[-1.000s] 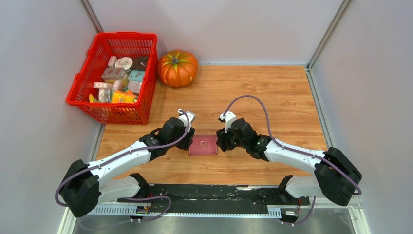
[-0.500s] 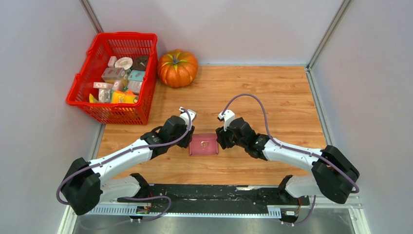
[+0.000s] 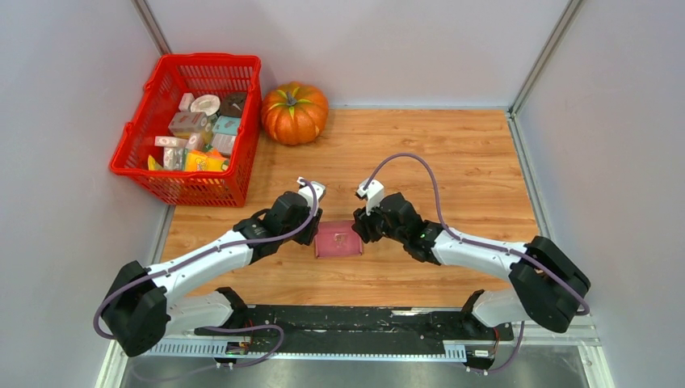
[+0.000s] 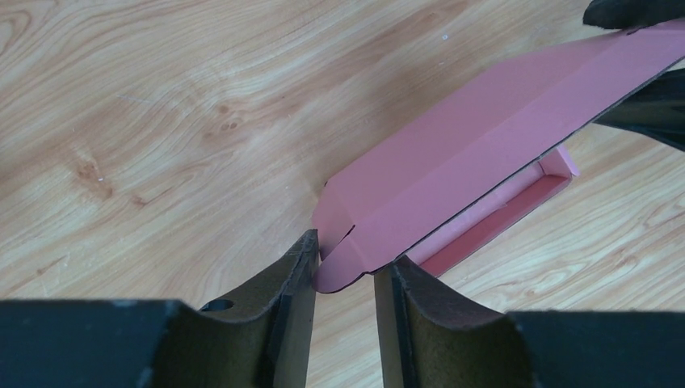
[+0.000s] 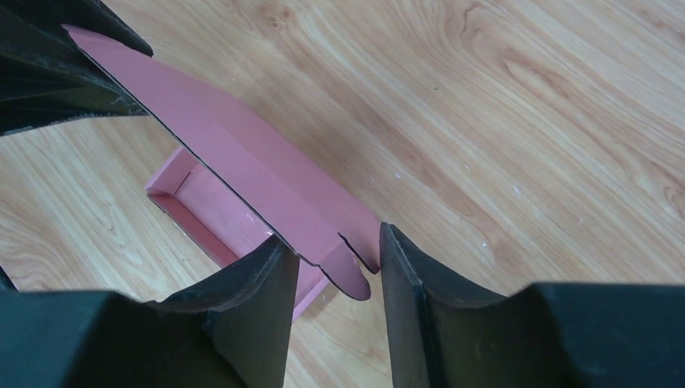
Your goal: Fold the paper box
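- The red basket (image 3: 194, 187) sits at the upper left of the top view, on the far left corner of the bench (image 3: 452, 162). It holds small packages (image 3: 190, 123): pink and teal cartons, a yellow packet, and a round white item near its far side.
- An orange pumpkin (image 3: 294, 113) stands just beside the basket's right wall, at the bench's far edge.
- The paper box (image 3: 338, 240) lies on the bench at the lower centre of the top view, well apart from the basket and pumpkin.
- Its long axis runs left to right across that view, each short end facing one arm.
- Its tray (image 4: 493, 214) rests on the wood with the opening upward and its pink inside showing.
- The lid flap (image 4: 468, 153) is raised and tilted over the tray. In the left wrist view it runs from the lower centre to the upper right.
- The left arm (image 3: 202, 263) reaches in from the lower left. The left jaws stand partly apart around the flap's left end, with the card touching both inner faces. Whether they pinch it firmly cannot be told.
- The right arm (image 3: 476, 250) reaches in from the lower right. The right jaws also stand partly apart, with the flap's rounded right corner between them. Whether they are grasping it cannot be told.
- The box lies between the two pairs of jaws, one at each end.
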Controlling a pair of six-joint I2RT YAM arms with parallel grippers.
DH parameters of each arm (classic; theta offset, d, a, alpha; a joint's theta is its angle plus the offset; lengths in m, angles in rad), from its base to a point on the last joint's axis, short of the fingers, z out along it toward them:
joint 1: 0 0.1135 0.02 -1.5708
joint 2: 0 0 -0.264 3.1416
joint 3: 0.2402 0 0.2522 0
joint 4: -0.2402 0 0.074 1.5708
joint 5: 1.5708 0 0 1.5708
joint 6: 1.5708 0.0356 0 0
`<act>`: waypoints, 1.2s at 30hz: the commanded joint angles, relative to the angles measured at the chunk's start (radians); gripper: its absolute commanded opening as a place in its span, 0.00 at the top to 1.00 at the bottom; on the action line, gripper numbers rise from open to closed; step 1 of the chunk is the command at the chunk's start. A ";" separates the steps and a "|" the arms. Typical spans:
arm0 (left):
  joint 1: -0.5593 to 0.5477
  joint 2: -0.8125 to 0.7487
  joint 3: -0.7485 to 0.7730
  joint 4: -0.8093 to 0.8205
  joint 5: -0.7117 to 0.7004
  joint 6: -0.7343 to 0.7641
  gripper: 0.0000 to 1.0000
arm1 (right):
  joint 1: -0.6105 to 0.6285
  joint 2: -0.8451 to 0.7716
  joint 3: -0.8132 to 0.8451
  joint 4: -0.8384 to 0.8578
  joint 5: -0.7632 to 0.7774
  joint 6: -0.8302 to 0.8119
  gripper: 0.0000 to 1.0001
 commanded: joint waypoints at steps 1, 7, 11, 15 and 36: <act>0.006 0.010 0.027 0.023 0.006 -0.020 0.63 | -0.003 0.026 0.016 0.058 -0.027 -0.018 0.57; 0.006 0.022 0.035 0.021 0.009 -0.026 0.69 | -0.001 0.050 0.019 0.041 0.005 0.005 0.63; 0.006 0.037 0.044 0.012 0.013 -0.037 0.74 | 0.000 0.058 0.030 0.023 0.006 0.031 0.72; 0.005 0.040 0.049 0.003 0.013 -0.057 0.79 | 0.017 0.053 0.056 -0.037 0.076 0.076 0.79; -0.018 0.106 0.087 0.047 -0.035 -0.322 1.00 | 0.193 0.135 0.239 -0.270 0.588 0.505 1.00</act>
